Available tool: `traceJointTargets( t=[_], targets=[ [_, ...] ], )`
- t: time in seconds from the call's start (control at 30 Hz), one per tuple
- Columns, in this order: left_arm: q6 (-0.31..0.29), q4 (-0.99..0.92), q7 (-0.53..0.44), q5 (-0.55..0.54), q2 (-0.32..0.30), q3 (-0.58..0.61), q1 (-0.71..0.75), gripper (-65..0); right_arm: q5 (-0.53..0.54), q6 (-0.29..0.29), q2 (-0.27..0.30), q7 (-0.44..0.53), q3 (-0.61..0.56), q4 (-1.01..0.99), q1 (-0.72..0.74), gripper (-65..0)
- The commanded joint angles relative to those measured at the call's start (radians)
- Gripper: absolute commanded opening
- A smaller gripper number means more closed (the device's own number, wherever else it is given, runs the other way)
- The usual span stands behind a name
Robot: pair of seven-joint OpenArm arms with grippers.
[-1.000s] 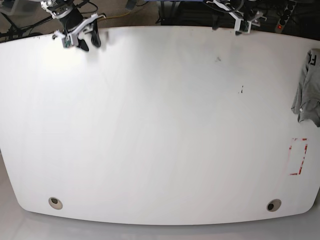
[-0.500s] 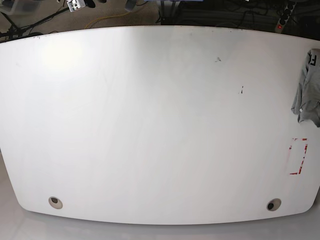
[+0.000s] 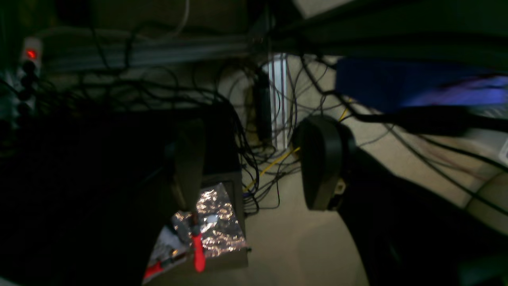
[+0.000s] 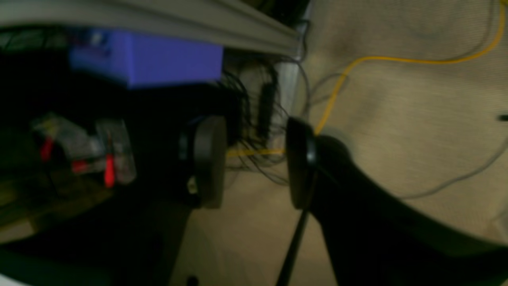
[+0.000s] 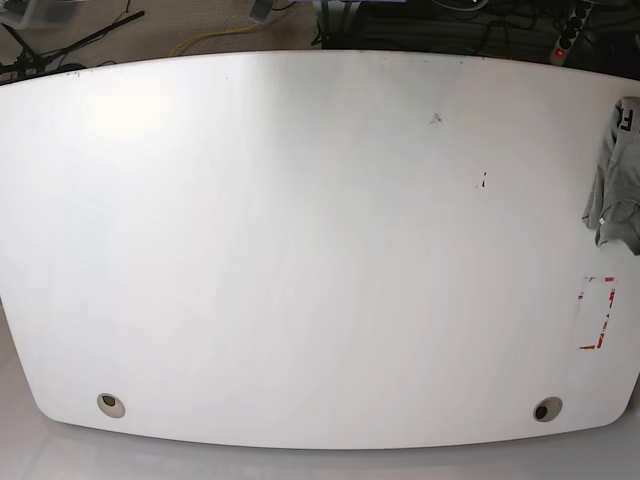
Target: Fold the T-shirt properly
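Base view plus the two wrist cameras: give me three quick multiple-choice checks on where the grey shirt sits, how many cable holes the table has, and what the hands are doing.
1. Where does the heather-grey jersey T-shirt lie?
A. At the middle of the table
B. At the right edge of the base view
C. Over the near left corner

2. How many round cable holes show near the front edge of the white oval table?
A. Two
B. Four
C. None

3. What state is the left hand in?
A. Shut on the shirt
B. Shut on a yellow cable
C. Open, holding nothing

Answers:
1. B, the cloth is bunched at the far right, partly cut off by the frame.
2. A, one hole sits at the left and one at the right.
3. C, a clear gap shows between its black pads, as with the right hand.
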Motion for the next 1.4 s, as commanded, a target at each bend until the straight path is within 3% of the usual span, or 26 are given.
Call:
traceJointTargets(
  t=[0.0,0.37,0.6,0.77,0.83,1.1,1.37],
  targets=[
    [-0.008,-0.091,0.0,0.004,-0.017,0.017,-0.042,-30.4,-0.039,-0.057,0.015,0.036,-0.018,-0.093,0.027,-41.9],
    [-0.006,-0.576,-0.001,0.01,-0.016,0.021,-0.374,-30.4,-0.048,-0.192,0.016,0.051,-0.113,-0.429,0.263,-41.9],
    [-0.001,-0.84,-0.024,0.01,-0.017,0.021,-0.562,-30.4,-0.05,-0.199,0.016,0.051,-0.114,-0.593,0.393,-41.9],
    [0.085,-0.995,-0.063,0.01,-0.017,0.024,-0.671,-30.4,-0.05,-0.201,0.018,0.051,-0.114,-0.707,0.482,-41.9],
    [0.089,-1.053,-0.093,0.012,-0.017,0.024,-0.699,-30.4,-0.05,-0.201,0.016,0.051,-0.114,-0.738,0.508,-41.9],
    [0.091,-1.202,-0.121,0.012,-0.019,0.026,-0.806,-30.4,-0.05,-0.203,0.016,0.051,-0.114,-0.827,0.596,-41.5],
    [0.104,-1.214,-0.121,0.055,-0.017,0.026,-0.829,-30.4,-0.05,-0.256,0.015,0.051,-0.114,-0.859,0.62,-41.2]
  ],
)
